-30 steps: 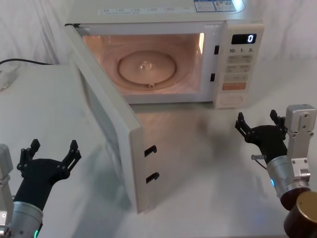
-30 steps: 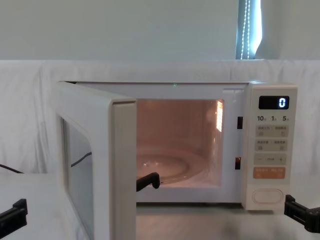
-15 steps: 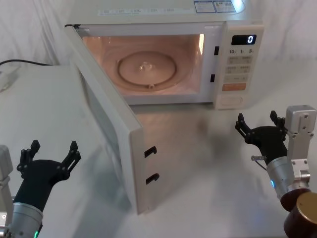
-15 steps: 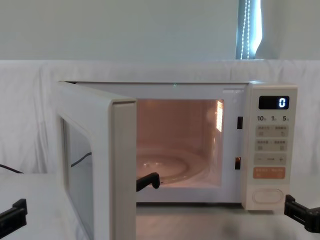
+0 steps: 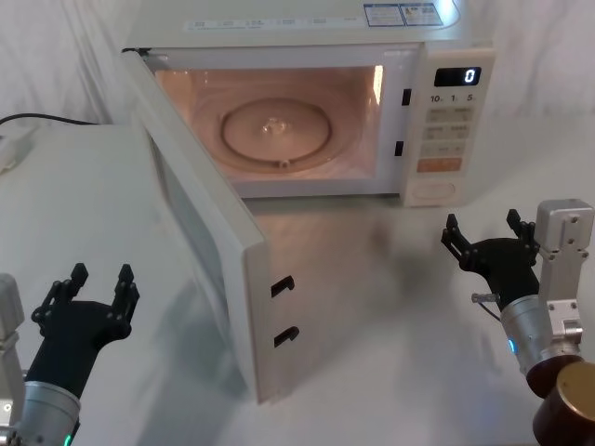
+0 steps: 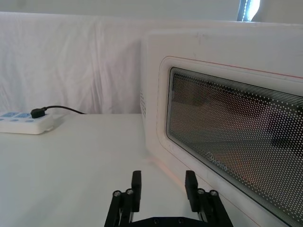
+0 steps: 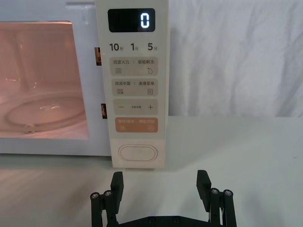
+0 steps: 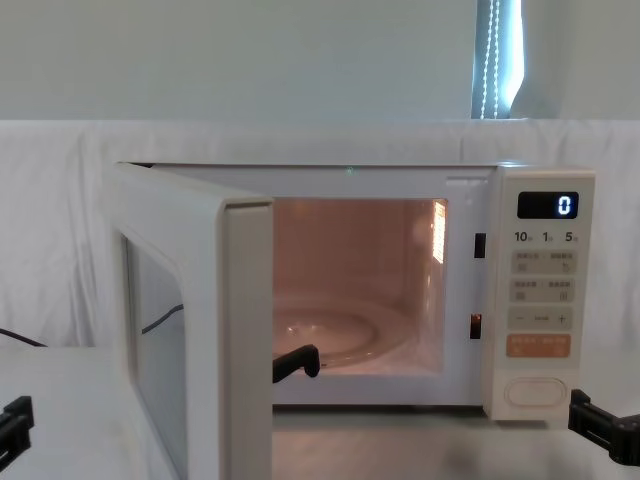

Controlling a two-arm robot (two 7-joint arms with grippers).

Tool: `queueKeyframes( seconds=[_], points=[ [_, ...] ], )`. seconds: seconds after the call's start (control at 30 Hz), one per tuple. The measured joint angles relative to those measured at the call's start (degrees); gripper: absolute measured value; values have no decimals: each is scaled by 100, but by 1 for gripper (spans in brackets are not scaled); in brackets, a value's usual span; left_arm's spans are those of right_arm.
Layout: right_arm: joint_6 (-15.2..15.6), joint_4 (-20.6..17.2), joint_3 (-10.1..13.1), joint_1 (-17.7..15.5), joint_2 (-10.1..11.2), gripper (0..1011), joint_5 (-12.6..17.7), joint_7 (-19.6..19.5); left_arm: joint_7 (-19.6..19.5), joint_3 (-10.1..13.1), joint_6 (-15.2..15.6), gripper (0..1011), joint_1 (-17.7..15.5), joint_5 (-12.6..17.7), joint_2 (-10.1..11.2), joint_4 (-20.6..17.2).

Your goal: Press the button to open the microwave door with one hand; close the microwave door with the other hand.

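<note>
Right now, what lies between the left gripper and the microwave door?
Only bare white table: in the left wrist view, the left gripper faces the microwave door with nothing between.

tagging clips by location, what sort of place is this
Probably a lab or test bench, not a home kitchen: a microwave stands on a white table, white cloth hangs behind, and a power strip lies nearby.

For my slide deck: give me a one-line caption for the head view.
Microwave door swung wide open, cavity lit; left gripper and right gripper, both open, hover low on either side.
</note>
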Motion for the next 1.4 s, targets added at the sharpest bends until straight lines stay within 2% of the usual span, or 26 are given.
queueKeyframes(
  seconds=[0.13, 0.2, 0.5, 0.67, 1.27, 1.4],
  points=[
    [0, 0, 0, 0, 0, 1002, 0, 0, 0, 0, 0, 474, 0, 0, 0, 0],
    [0, 0, 0, 0, 0, 1002, 0, 0, 0, 0, 0, 441, 0, 0, 0, 0],
    [0, 0, 0, 0, 0, 1002, 0, 0, 0, 0, 0, 127, 0, 0, 0, 0],
    [0, 0, 0, 0, 0, 1002, 0, 0, 0, 0, 0, 0, 0, 0, 0, 0],
    [0, 0, 0, 0, 0, 1002, 0, 0, 0, 0, 0, 0, 0, 0, 0, 0],
    [0, 0, 0, 0, 0, 1002, 0, 0, 14, -8, 61, 0, -2, 187, -2, -83]
  ],
)
